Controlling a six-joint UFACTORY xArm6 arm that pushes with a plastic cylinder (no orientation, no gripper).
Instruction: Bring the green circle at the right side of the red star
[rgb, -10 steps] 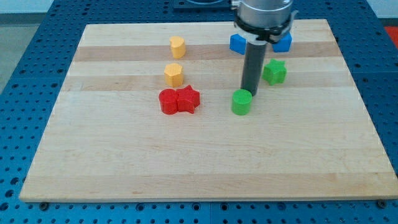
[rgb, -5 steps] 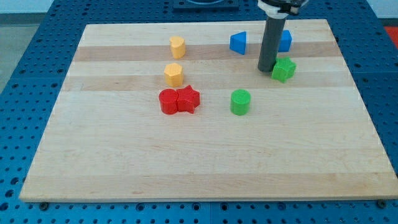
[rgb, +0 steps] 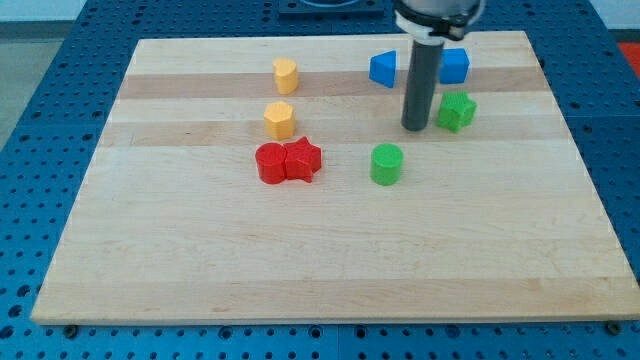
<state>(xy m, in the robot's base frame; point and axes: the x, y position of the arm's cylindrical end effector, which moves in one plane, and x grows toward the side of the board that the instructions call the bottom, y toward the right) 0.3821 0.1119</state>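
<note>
The green circle (rgb: 387, 163) sits on the wooden board (rgb: 320, 260), right of centre. The red star (rgb: 303, 159) lies to its left with a clear gap between them, and touches a red circle (rgb: 271, 163) on its own left side. My tip (rgb: 415, 128) stands above and slightly right of the green circle, apart from it. It is just left of a green star (rgb: 457, 110).
Two yellow blocks (rgb: 286, 75) (rgb: 280, 120) stand above the red pair. A blue triangle (rgb: 383, 69) and a blue block (rgb: 453, 65) lie near the view's top, either side of the rod.
My tip left the green circle, swung up and right to the green star and nudged it right, and has now come back down-left a little. The green circle has not moved.
</note>
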